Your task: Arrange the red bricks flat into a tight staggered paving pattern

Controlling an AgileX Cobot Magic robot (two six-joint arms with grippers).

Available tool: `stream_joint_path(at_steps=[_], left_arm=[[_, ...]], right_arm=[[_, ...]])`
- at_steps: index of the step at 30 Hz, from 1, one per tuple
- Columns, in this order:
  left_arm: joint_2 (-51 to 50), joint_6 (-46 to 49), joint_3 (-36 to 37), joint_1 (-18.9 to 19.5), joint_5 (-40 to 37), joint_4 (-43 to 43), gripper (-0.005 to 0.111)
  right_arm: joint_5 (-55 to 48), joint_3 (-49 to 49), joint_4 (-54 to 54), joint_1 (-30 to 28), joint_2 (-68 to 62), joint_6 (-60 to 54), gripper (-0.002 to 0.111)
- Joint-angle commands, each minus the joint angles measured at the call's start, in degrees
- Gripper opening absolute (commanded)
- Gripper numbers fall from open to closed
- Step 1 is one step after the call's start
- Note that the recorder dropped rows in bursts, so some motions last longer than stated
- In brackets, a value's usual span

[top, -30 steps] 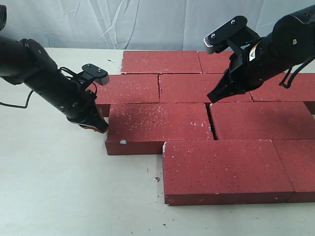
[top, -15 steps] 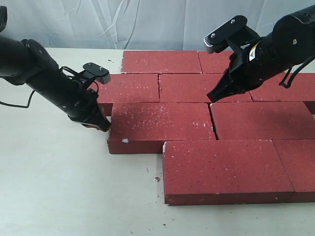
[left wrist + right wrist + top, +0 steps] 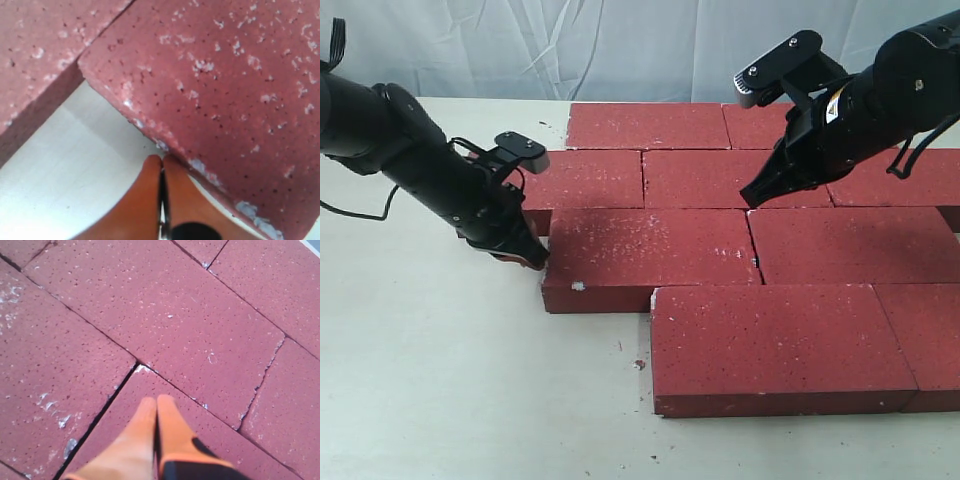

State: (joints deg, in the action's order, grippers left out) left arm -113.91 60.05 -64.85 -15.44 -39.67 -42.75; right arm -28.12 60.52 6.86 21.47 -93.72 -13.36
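Observation:
Several red bricks lie flat in staggered rows on the table. The third-row left brick (image 3: pixel 650 255) (image 3: pixel 230 95) has my left gripper (image 3: pixel 535 260) (image 3: pixel 162 159) shut and empty against its left end, orange fingertips touching the chipped edge. Only a thin seam separates it from the brick (image 3: pixel 850 245) to its right. My right gripper (image 3: pixel 752 200) (image 3: pixel 156 400) is shut and empty, its tips just above the second-row middle brick (image 3: pixel 720 180) near that seam; in the right wrist view they hang over brick faces (image 3: pixel 170 320).
The front-row brick (image 3: pixel 775 345) sits nearest the camera, with another brick (image 3: pixel 930 335) at its right running out of frame. Back-row bricks (image 3: pixel 645 125) lie near a white backdrop. Small crumbs (image 3: pixel 638 364) lie on the pale table (image 3: pixel 430 370).
My left gripper has pushed the third-row left brick to the right, narrowing the dark gap to its right neighbour down to a thin seam. The right arm has stayed still.

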Motion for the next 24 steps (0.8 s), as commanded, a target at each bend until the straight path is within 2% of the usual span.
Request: stream_joint_path(at_steps=[1,14,24], left_arm=[[-0.09,0.48,-0.28,-0.17,-0.76,-1.42,0.0],[-0.09,0.1,-0.28,-0.06,2.21,1.05,0.0],[-0.09,-6.0,-0.28,-0.06,2.35,10.68,0.0]], right_arm=[[0.47,-0.24,0.27,-0.15,-0.06,-0.09,-0.001],[0.47,-0.24,0.27,-0.15,-0.06,-0.09,-0.001],[0.47,-0.24,0.27,-0.15,-0.06,-0.09,-0.001]])
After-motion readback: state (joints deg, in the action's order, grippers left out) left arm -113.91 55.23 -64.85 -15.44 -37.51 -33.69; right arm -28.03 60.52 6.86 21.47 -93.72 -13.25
